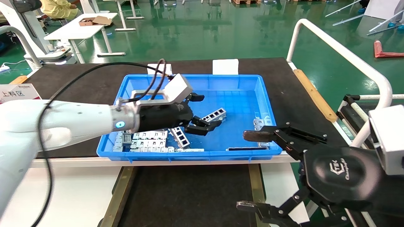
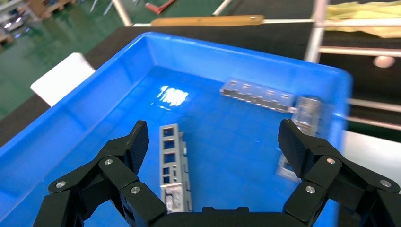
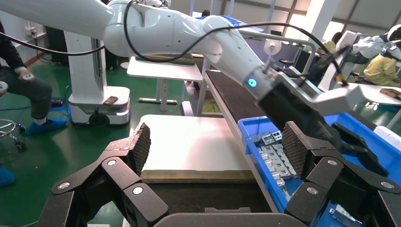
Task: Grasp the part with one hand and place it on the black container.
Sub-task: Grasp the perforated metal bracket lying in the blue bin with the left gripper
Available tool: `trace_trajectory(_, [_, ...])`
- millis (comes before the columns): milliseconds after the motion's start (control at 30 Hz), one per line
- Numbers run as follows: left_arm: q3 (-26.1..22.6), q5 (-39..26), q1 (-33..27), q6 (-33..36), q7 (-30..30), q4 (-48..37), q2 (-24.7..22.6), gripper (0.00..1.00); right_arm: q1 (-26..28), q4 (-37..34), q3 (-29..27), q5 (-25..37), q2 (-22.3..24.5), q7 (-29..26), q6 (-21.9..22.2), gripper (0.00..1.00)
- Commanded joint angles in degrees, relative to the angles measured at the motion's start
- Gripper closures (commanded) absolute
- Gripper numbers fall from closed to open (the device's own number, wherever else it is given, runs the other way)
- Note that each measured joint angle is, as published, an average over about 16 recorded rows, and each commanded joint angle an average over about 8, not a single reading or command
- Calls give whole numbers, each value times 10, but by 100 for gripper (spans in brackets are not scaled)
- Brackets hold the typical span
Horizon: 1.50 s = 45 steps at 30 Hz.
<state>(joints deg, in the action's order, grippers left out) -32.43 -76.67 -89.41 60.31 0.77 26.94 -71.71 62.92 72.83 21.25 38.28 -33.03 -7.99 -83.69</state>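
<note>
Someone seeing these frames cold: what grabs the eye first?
The blue plastic crate in the middle of the table, with the left gripper reaching into it, fingers spread open. Just under that gripper a silver part with square windows lies on the crate's blue floor, more parts heaped in the near-left corner. The right gripper hangs open in the near right, over the edge of the black container.

White sign (image 1: 19, 92) at the table's left edge with the big Chinese words 上料区, small red writing above them too tiny to read, right gripper (image 1: 249, 170) body with a curly logo, unreadable
</note>
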Motion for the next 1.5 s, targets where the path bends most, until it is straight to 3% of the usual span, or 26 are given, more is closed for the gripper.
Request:
trace_trajectory(33, [-2,-8,-12,-20,14,-38,-22,0,0,0,0,0,0,0,0,0])
trace_trajectory(267, [-13,-10,-27,-78,33,-118,-61,0,0,0,0,0,0,0,0,0])
trace_trajectory(533, [-51,7,-17,-124,-2,-120,-68,2,0,0,0,0,0,0,0,2])
trace_trajectory(567, [-58,9,-16,-129,-9,-117,-68,10,0,0,0,0,0,0,0,10])
trace_trajectory(767, [-102,19,-10,-152,-43,-93,-68,85,0,0,0,0,0,0,0,85])
trace_trajectory(800, [-109,21,-9,-155,-46,-88,-68,95,0,0,0,0,0,0,0,96])
trace_trajectory(833, [-116,23,-7,-159,-50,-84,-68,100,0,0,0,0,0,0,0,100])
trace_trajectory(1500, [-210,83,9,-226,-84,-67,-64,100,0,0,0,0,0,0,0,100])
